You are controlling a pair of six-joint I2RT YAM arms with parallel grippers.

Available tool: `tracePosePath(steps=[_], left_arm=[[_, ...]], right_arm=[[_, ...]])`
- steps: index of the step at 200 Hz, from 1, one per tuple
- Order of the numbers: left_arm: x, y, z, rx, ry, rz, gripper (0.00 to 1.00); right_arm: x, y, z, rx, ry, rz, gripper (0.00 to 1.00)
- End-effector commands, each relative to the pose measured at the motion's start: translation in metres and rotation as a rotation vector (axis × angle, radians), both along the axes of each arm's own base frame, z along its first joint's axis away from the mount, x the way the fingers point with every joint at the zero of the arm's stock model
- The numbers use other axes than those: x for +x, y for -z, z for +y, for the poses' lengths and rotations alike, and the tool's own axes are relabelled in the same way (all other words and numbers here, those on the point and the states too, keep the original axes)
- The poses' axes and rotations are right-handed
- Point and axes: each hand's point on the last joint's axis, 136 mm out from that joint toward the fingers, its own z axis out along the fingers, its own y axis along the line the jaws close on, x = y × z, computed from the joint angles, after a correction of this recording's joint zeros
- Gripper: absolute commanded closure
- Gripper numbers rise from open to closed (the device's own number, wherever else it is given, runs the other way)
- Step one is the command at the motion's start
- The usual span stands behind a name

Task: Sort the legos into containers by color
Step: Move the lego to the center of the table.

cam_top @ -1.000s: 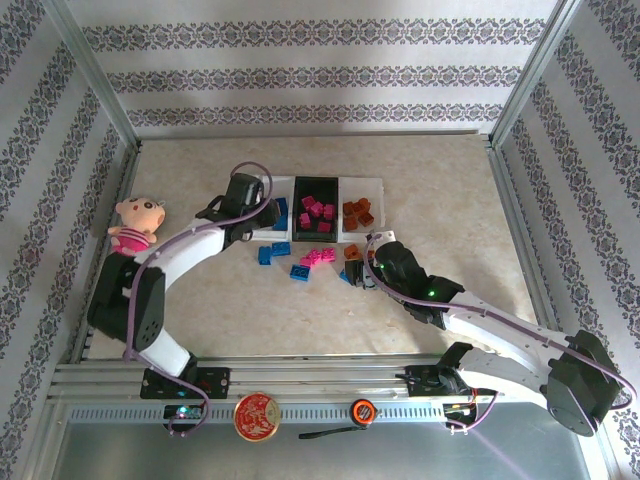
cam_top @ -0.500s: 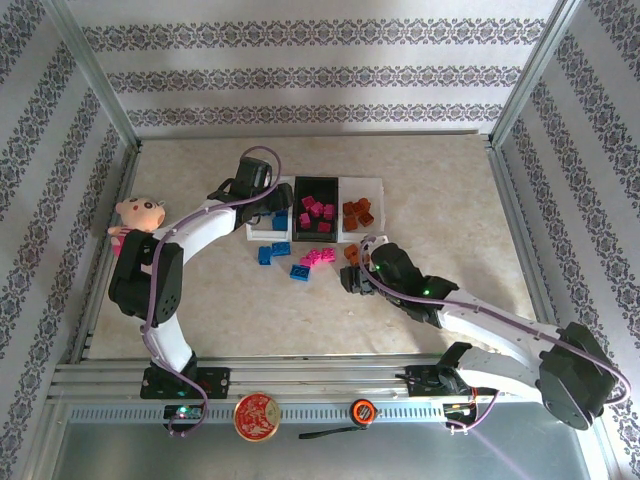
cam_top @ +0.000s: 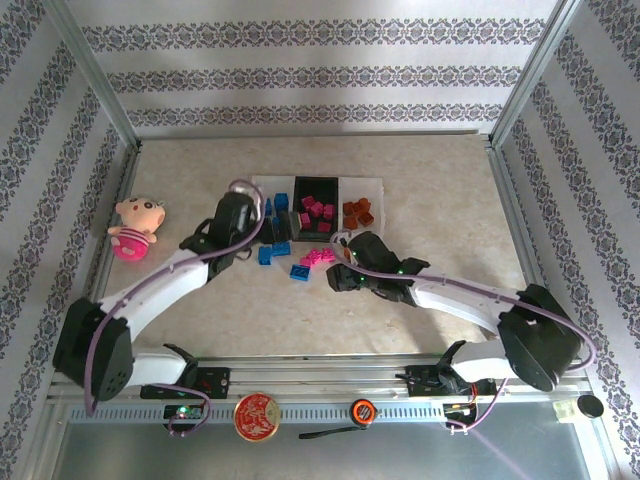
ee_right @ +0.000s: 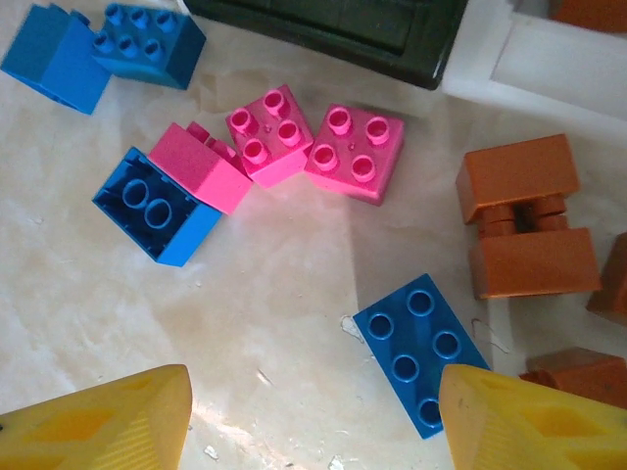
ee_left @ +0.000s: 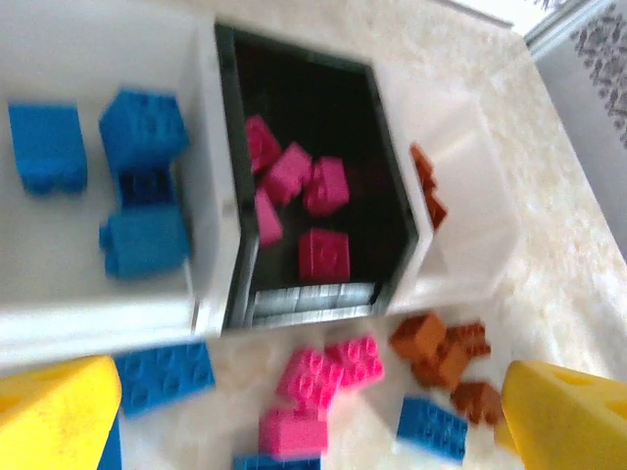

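Note:
Three trays stand in a row: a left white tray (ee_left: 59, 255) with blue legos (ee_left: 142, 127), a black tray (ee_left: 294, 98) with magenta legos (ee_left: 318, 186), and a right white tray (ee_left: 470, 225) with orange legos (ee_left: 426, 186). Loose blue (ee_right: 157, 206), pink (ee_right: 355, 152) and orange (ee_right: 524, 215) legos lie on the table in front of them. My left gripper (ee_left: 309, 431) hovers open above the loose pile, at the trays' near edge (cam_top: 268, 233). My right gripper (ee_right: 313, 421) is open low over the table, and a blue brick (ee_right: 421, 352) lies by its right finger (ee_right: 534, 421).
A pink plush doll (cam_top: 133, 225) lies at the table's left edge. A red disc (cam_top: 257, 415) and a tape measure (cam_top: 362, 410) sit on the rail near the arm bases. Metal frame posts and patterned walls ring the table.
My left gripper has pulled back from over the left white tray toward the loose bricks. My right gripper has slid left, closer to the pile.

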Motion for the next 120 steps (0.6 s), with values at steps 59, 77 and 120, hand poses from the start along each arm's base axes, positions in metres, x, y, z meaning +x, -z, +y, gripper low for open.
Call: tracePosePath(steps=[59, 77, 120], left_arm=[[-0.075, 0.014, 0.017, -0.074, 0.006, 0.016, 0.0], [-0.08, 0.017, 0.02, -0.072, 0.001, 0.019, 0.0], [-0.081, 0.018, 0.024, -0.064, -0.011, 0.014, 0.0]], right_arm=[[0.008, 0.042, 0.001, -0.107, -0.026, 0.115, 0.35], [-0.001, 0.049, 0.006, -0.111, -0.05, 0.143, 0.37], [-0.037, 0.047, 0.034, -0.054, -0.131, 0.195, 0.38]])
